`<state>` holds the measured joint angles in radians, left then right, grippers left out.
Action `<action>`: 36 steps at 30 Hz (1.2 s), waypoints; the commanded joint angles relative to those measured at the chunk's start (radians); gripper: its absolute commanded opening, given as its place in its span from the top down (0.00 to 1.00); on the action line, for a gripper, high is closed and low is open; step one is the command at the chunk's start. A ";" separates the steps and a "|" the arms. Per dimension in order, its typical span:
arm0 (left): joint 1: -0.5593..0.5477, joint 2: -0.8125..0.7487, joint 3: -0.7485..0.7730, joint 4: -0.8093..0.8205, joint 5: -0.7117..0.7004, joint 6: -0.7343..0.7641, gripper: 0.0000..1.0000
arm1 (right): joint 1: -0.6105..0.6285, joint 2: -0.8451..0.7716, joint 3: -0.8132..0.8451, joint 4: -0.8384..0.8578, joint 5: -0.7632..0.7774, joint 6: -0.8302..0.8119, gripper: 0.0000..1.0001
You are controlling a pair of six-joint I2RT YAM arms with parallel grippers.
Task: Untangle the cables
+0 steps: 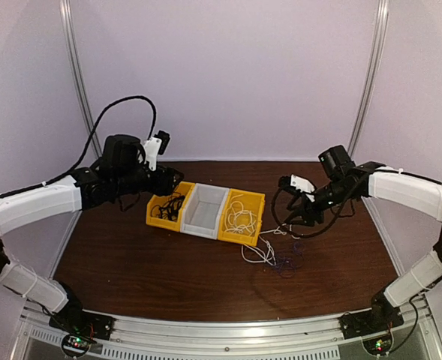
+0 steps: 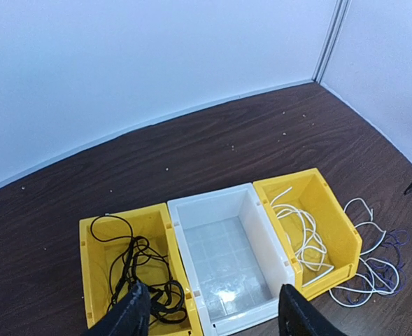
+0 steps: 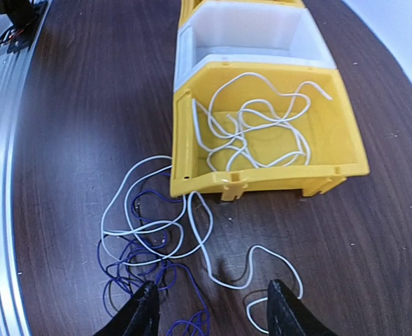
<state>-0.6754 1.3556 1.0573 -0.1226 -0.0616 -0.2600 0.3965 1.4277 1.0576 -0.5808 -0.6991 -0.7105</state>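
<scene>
My left pincer (image 2: 212,316) hangs wide and empty, and so does my right pincer (image 3: 209,308). Left of the white bin (image 2: 209,197), black cables (image 2: 139,273) lie in a yellow bin (image 2: 87,259). Right of it, a second yellow bin (image 3: 261,171) holds a white cable (image 3: 254,129) (loosely looped), and beyond that sprawls a white-and-purple tangle (image 3: 146,250).

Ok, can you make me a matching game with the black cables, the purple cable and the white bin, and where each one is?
Things:
1. black cables
2. purple cable
3. white bin

Places:
A. between the left yellow bin and the right yellow bin
B. on the table, tangled with a white cable
C. inside the left yellow bin

Pairs: 1-C, 2-B, 3-A.
</scene>
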 commanded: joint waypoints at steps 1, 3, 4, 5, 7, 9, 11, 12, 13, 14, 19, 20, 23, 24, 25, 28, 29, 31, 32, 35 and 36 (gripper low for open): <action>0.020 -0.012 -0.036 0.070 0.061 0.007 0.37 | 0.077 0.069 0.040 -0.097 0.065 -0.050 0.46; 0.020 -0.025 -0.042 0.073 0.055 0.010 0.36 | 0.098 0.094 0.040 -0.096 0.084 -0.050 0.46; 0.020 -0.031 -0.044 0.072 0.046 0.014 0.36 | 0.108 0.111 0.039 -0.094 0.091 -0.047 0.46; 0.020 -0.037 -0.046 0.072 0.040 0.018 0.36 | 0.112 0.122 0.039 -0.088 0.102 -0.040 0.46; 0.020 -0.047 -0.051 0.076 0.035 0.020 0.36 | 0.117 0.143 0.038 -0.073 0.117 -0.026 0.45; 0.020 -0.053 -0.054 0.081 0.036 0.018 0.36 | 0.118 0.160 0.038 -0.054 0.129 -0.013 0.45; 0.020 -0.053 -0.053 0.080 0.041 0.019 0.36 | 0.119 0.174 0.040 -0.043 0.132 -0.003 0.46; 0.020 -0.053 -0.053 0.080 0.042 0.019 0.36 | 0.119 0.180 0.041 -0.039 0.134 -0.001 0.46; 0.020 -0.053 -0.053 0.080 0.042 0.020 0.36 | 0.119 0.187 0.042 -0.034 0.135 0.003 0.46; 0.020 -0.053 -0.053 0.080 0.042 0.020 0.36 | 0.119 0.192 0.044 -0.027 0.138 0.009 0.46; 0.020 -0.050 -0.053 0.080 0.045 0.021 0.36 | 0.119 0.212 0.050 -0.003 0.148 0.027 0.48; 0.020 -0.050 -0.053 0.080 0.048 0.022 0.36 | 0.119 0.213 0.050 0.002 0.150 0.029 0.49; 0.020 -0.049 -0.053 0.081 0.048 0.023 0.36 | 0.119 0.221 0.049 0.019 0.157 0.038 0.52; 0.020 -0.047 -0.053 0.081 0.048 0.023 0.36 | 0.119 0.223 0.048 0.024 0.160 0.042 0.53; 0.020 -0.046 -0.053 0.081 0.050 0.024 0.36 | 0.119 0.227 0.047 0.029 0.163 0.045 0.54; 0.020 -0.043 -0.053 0.082 0.052 0.025 0.36 | 0.119 0.233 0.050 0.039 0.165 0.053 0.62; 0.020 -0.041 -0.053 0.083 0.054 0.026 0.36 | 0.119 0.235 0.052 0.040 0.164 0.055 0.67; 0.020 -0.039 -0.053 0.083 0.059 0.029 0.36 | 0.119 0.233 0.058 0.037 0.159 0.055 0.79; 0.020 -0.038 -0.053 0.083 0.061 0.032 0.36 | 0.119 0.229 0.060 0.034 0.157 0.057 0.86; 0.020 -0.039 -0.056 0.095 0.103 0.040 0.36 | 0.119 0.206 0.085 -0.006 0.141 0.055 1.00; 0.020 -0.040 -0.061 0.103 0.122 0.045 0.36 | 0.120 0.192 0.100 -0.031 0.127 0.053 1.00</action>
<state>-0.6598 1.3190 1.0080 -0.0971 -0.0067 -0.2432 0.5106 1.6569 1.0985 -0.5629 -0.5507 -0.6624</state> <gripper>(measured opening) 0.640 0.025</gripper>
